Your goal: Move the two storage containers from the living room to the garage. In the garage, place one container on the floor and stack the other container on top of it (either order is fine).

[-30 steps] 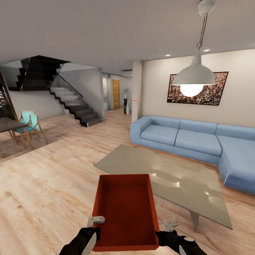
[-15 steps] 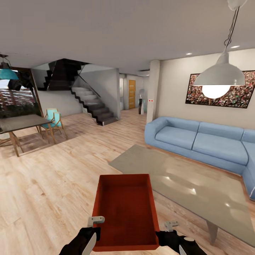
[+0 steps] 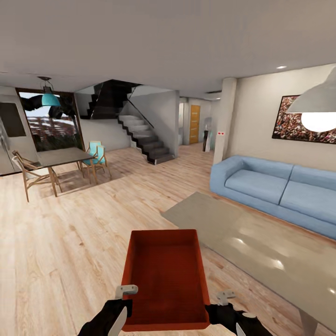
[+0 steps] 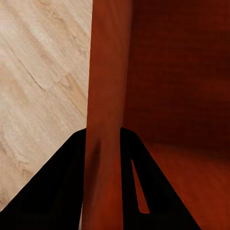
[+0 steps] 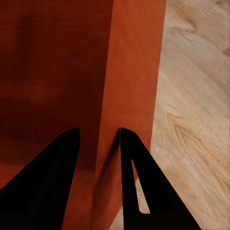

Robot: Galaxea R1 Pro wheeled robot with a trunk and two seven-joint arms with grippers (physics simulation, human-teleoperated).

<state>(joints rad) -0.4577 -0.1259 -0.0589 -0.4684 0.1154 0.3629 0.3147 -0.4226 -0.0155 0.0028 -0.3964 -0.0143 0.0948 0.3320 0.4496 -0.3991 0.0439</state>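
One orange-red container [image 3: 165, 277] was carried low in front of the robot, above the plank floor [image 3: 70, 233] of the living room. The left tool [image 4: 103, 143] pinched the container's left wall between its two black fingers [image 4: 57, 191], and the right tool [image 5: 98, 143] pinched the right wall the same way. In the head view both tools sat at the container's near corners, cut off by the picture's lower edge.

Just ahead on the right stood a low grey coffee table [image 3: 252, 242] with a glossy top, its far end cut off. Beyond it ran a blue sofa [image 3: 261, 184] under a framed picture [image 3: 303, 119]. A white hanging lamp [image 3: 317, 105] was cropped at the right edge. To the left stood a dining table [image 3: 60, 158] with chairs [image 3: 95, 158], and farther back a dark staircase [image 3: 144, 135] and a distant yellow door [image 3: 194, 123], too small to make out well.
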